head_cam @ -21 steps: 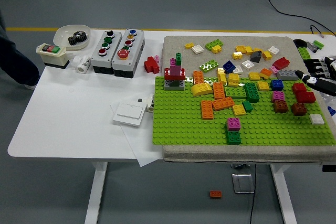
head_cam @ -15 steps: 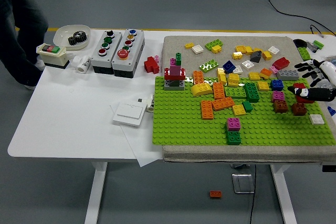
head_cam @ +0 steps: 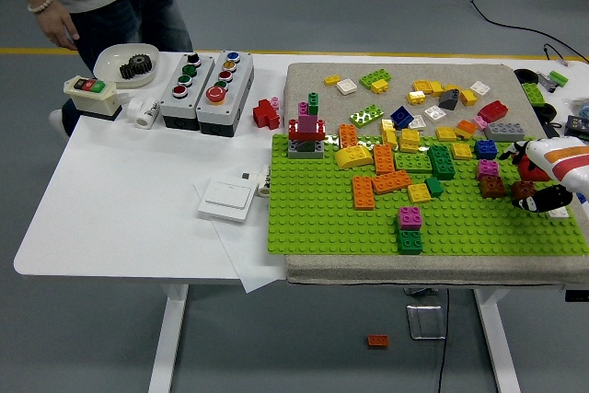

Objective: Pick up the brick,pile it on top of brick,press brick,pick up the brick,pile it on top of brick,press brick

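My right hand [head_cam: 550, 183] reaches in from the right edge, low over the right end of the green baseplate [head_cam: 313, 218]. It covers part of a red brick [head_cam: 525, 166]. A brown brick [head_cam: 522, 190] lies right against it and another brown brick [head_cam: 490, 186] sits just to its left. The hand's white back faces the camera, so its grip is hidden. Further left, a pink brick is stacked on a green brick [head_cam: 409, 229]. A small tower of grey, red, pink and green bricks [head_cam: 306, 132] stands at the plate's far left corner. My left arm is out of view.
Loose bricks [head_cam: 433, 103] litter the grey mat behind the plate. On the white table to the left are two button boxes [head_cam: 204, 89], a switch box [head_cam: 90, 96], a bowl with a gear [head_cam: 129, 63], a red brick [head_cam: 266, 113] and a white wall switch [head_cam: 226, 200]. A person's hand [head_cam: 60, 29] hangs at the far left.
My right hand has come further in over the plate, lower and rotated, onto the red brick. The person has walked in along the table's far left side.
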Available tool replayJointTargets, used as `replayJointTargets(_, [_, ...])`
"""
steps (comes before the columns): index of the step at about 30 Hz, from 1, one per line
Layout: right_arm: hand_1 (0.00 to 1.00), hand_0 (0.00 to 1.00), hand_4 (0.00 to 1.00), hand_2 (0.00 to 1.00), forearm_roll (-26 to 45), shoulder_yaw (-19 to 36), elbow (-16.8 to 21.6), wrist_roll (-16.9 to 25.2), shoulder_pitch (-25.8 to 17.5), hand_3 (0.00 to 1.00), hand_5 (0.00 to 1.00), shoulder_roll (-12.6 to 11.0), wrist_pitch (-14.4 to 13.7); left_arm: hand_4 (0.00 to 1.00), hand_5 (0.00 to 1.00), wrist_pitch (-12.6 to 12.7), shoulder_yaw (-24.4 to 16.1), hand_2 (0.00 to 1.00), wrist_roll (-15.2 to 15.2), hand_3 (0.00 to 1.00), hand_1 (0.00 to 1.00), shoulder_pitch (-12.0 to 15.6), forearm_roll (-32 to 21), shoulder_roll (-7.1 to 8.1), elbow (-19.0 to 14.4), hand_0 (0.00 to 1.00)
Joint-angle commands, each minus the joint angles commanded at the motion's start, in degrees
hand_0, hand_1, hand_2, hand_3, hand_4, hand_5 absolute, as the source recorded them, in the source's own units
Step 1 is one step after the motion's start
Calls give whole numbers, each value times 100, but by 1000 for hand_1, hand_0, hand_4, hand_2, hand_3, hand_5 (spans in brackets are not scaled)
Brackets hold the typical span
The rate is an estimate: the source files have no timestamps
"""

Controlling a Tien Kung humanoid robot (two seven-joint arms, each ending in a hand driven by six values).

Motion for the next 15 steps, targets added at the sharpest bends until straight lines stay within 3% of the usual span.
replayJointTargets(2, [480,325,938,594,0,-38,-22,-1,32,731,202,-19,1,715,683,-2,-6,808,3,620,797,-1,13,0,0,821])
replayJointTargets(3, [442,323,904,538,0,-83,-46,-2,64,725,189,-23,0,715,684,2,8,807,-4,620,797,0,-14,3,-1,821])
replayJointTargets(15, [394,324,869,479,0,-320,-351,-32,243,670,211,-16,-23,713,682,39,111,805,-60,620,797,-26,-197,5,-2,819])
